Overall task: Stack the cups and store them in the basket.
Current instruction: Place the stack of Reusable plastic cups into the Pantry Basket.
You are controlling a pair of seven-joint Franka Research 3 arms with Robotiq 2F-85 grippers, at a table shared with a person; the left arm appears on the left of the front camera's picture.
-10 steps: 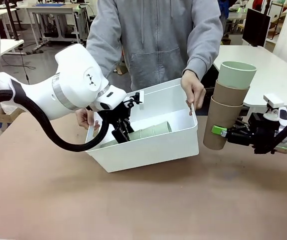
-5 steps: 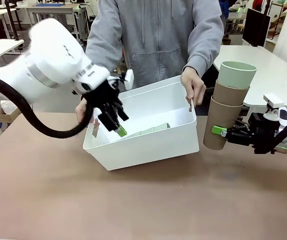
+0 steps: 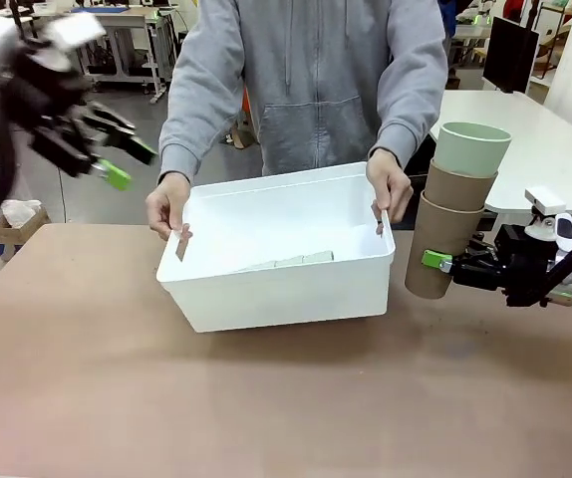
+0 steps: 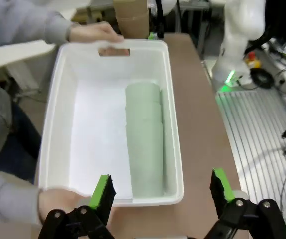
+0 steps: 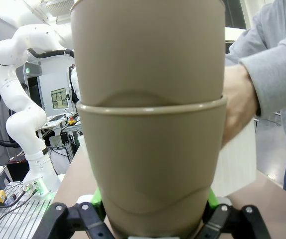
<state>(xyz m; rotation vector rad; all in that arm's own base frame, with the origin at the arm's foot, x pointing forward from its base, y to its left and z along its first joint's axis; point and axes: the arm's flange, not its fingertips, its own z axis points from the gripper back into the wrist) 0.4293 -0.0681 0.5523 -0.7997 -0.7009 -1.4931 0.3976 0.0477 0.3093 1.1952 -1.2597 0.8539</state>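
Your right gripper (image 3: 433, 264) clasps the tan-and-mint cup stack (image 3: 455, 214) just beside the white basket (image 3: 276, 297), where mint cups (image 4: 144, 139) lie inside. Your left gripper (image 3: 132, 165) hangs high, jaws spread apart.

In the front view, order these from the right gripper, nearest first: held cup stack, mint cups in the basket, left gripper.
1. held cup stack: in the right gripper, far right.
2. mint cups: lying in the basket, centre.
3. left gripper: raised, far left.

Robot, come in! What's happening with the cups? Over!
Left gripper open. Right gripper shut on cup stack. Mint cups lying in basket. Person's hands grip basket ends.
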